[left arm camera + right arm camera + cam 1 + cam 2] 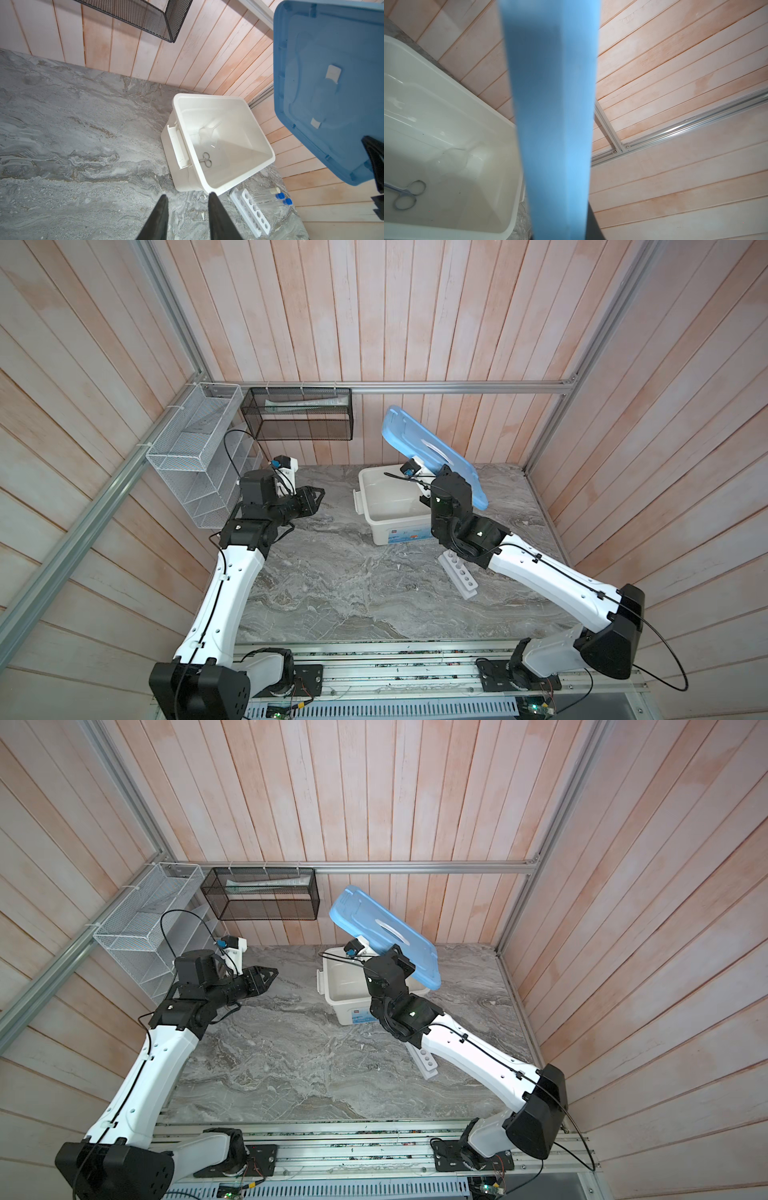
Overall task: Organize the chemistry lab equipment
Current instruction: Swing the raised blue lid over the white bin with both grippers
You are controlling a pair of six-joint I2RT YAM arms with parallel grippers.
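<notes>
A white bin [388, 526] stands open at the back of the marble table. My right gripper [446, 473] is shut on the edge of its blue lid [432, 452], which it holds tilted above the bin's right side. The lid's edge [554, 124] fills the middle of the right wrist view. Small steel scissors [206, 160] lie on the bin floor, beside a clear dish [207, 132]. The white six-hole rack [457, 574] lies in front of the bin, partly under the right arm. Three clear tubes [268, 199] lie beside it. My left gripper [318, 498] hovers open and empty, left of the bin.
A white wire-mesh rack [195, 456] hangs on the left wall. A black mesh rack [299, 414] on the back wall holds a long pale packet. Wooden walls and aluminium rails close in the table [332, 585] on three sides.
</notes>
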